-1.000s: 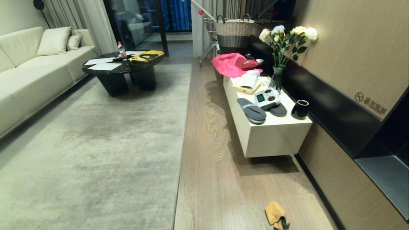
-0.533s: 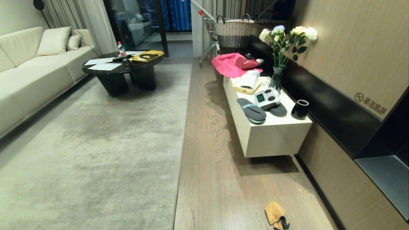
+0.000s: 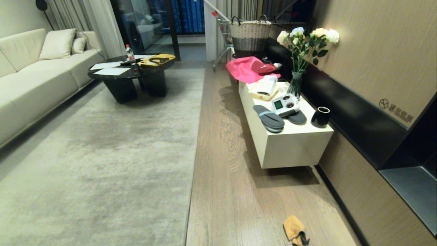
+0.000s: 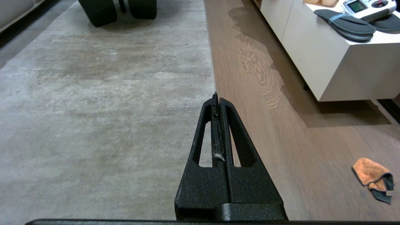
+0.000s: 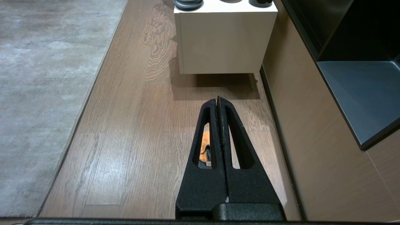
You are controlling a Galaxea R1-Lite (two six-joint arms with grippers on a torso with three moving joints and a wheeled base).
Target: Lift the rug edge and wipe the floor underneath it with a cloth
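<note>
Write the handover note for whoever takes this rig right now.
Left pincer: shut, empty, above the rug edge.
Right pincer: shut, empty, above the floor, with the cloth lying below it.
The cloth is crumpled on bare floor, apart from the rug and near the white cabinet.
Done: nothing; the rug lies flat.
Left: pick up the cloth, lift the rug edge, wipe underneath.

Neither arm shows in the head view. In its wrist view the left gripper point(image 4: 217, 98) is held above the ground, pointing forward and down, its two black fingers point(image 4: 206, 131) pressed flat together, nothing between them. The right gripper point(image 5: 217, 100) is posed the same way, fingers point(image 5: 232, 131) closed tip to tip and empty.
</note>
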